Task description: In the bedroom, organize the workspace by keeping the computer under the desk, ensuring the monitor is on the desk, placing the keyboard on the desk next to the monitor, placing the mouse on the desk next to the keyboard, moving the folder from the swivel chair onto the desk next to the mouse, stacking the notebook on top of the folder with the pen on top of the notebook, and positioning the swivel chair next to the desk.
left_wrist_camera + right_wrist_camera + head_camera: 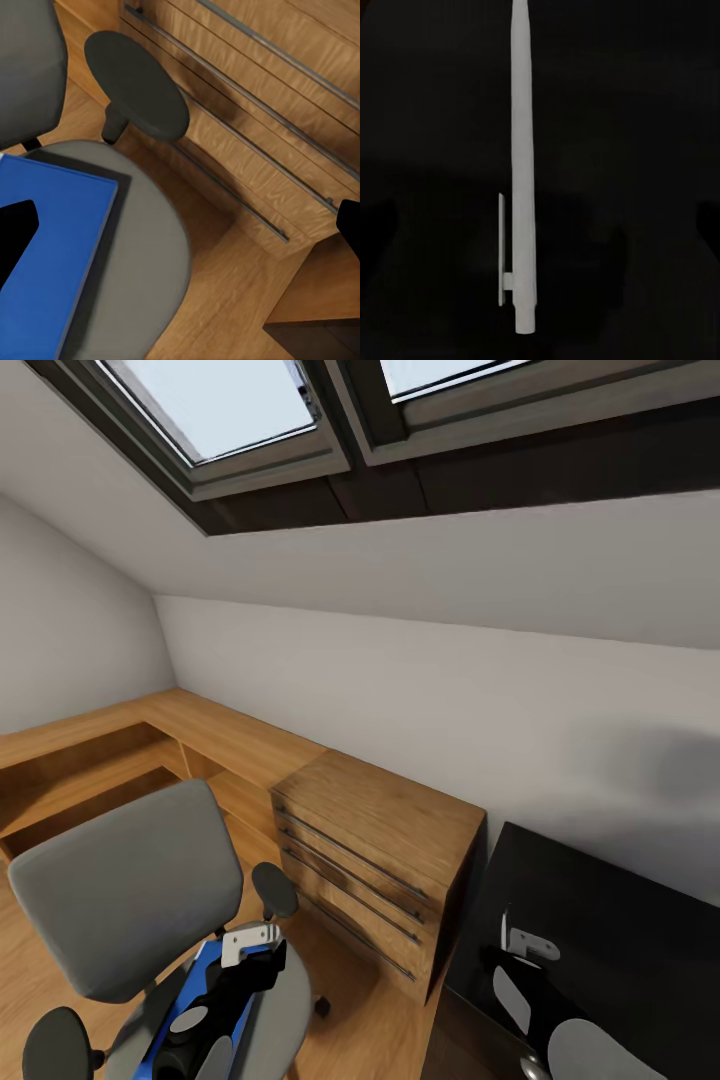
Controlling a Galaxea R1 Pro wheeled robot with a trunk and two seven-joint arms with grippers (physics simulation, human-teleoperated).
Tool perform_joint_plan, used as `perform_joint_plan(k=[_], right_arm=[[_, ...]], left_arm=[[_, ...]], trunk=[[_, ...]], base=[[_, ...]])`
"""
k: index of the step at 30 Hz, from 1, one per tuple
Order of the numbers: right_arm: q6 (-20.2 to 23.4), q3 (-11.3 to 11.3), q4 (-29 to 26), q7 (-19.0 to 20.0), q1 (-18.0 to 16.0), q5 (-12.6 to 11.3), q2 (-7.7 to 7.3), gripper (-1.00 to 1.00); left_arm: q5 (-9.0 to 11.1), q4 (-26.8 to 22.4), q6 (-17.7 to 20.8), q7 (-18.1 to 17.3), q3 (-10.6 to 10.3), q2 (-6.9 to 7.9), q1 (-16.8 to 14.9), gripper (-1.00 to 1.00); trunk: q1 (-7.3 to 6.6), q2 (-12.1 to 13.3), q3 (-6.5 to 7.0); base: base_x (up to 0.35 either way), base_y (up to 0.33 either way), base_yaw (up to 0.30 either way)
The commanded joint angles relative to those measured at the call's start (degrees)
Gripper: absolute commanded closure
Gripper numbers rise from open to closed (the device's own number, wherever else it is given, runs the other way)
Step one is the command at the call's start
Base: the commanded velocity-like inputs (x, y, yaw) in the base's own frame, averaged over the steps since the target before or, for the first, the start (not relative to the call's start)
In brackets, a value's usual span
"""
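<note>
Two arms reach forward beneath a sloped ceiling with skylights (pixel 250 410). The left gripper (pixel 235 960) hovers over the swivel chair (pixel 130 900) at seven o'clock in the head view; its fingers, seen from the left wrist camera as dark tips (pixel 16 232) at opposite edges of that picture, stand wide apart and grasp nothing. The blue folder (pixel 52 262) lies flat on the chair's grey seat, largely hidden by the arm in the head view and cut off by the frame in the left wrist view. One dark armrest (pixel 139 82) stands between the seat and a wooden drawer unit (pixel 380 860) at six o'clock. The right gripper (pixel 520 960) hangs over the black desk (pixel 620 920) at four o'clock; its fingers are spread wide, faintly seen against the dark surface. A white pen (pixel 523 172) lies on the desk below that gripper, its upper end cut off by the frame.
</note>
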Motion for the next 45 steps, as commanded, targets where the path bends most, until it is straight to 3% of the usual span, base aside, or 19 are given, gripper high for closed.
perform_joint_plan(k=[1,16,23,30,36,39,45], right_arm=[[0.3,0.0,-0.2,-0.2,0.0,-0.4,0.00,-1.00],[0.1,0.0,-0.5,-0.2,0.0,-0.4,0.10,-1.00],[-3.0,0.0,-4.5,-0.6,0.0,-0.3,0.30,-1.00],[-2.0,0.1,-13.5,-0.9,0.5,-0.3,0.48,-1.00],[7.0,0.2,-28.9,-0.9,6.5,-0.5,0.90,-1.00],[10.6,0.3,-36.5,-0.9,9.7,-0.6,1.74,-1.00],[12.7,0.2,-42.9,-0.9,12.4,-0.6,4.56,-1.00]], left_arm=[[0.6,-0.1,0.1,0.6,-0.2,0.07,0.0,-1.00],[0.6,-0.1,0.1,0.6,-0.2,0.07,-0.1,-1.00],[0.6,0.0,0.2,0.6,-0.2,0.07,-0.1,-1.00],[0.6,0.0,0.1,0.6,-0.2,0.07,-0.1,-1.00],[0.5,0.0,0.1,0.6,-0.2,0.07,-0.1,-1.00],[0.5,0.0,0.1,0.6,-0.2,0.07,-0.1,-1.00],[0.5,0.0,0.1,0.6,-0.2,0.07,-0.1,-1.00]], trunk=[[0.02,-0.1,-0.10],[0.02,-0.1,-0.10],[0.02,-0.1,-0.10],[0.02,-0.1,-0.10],[0.02,-0.1,-0.10],[0.02,-0.1,-0.10],[0.02,-0.1,-0.10]], base=[[0.000,0.000,0.000],[0.000,0.000,0.000],[0.000,0.000,0.000],[0.000,0.000,0.000],[0.000,0.000,0.000],[0.000,0.000,0.000],[0.000,0.000,0.001]])
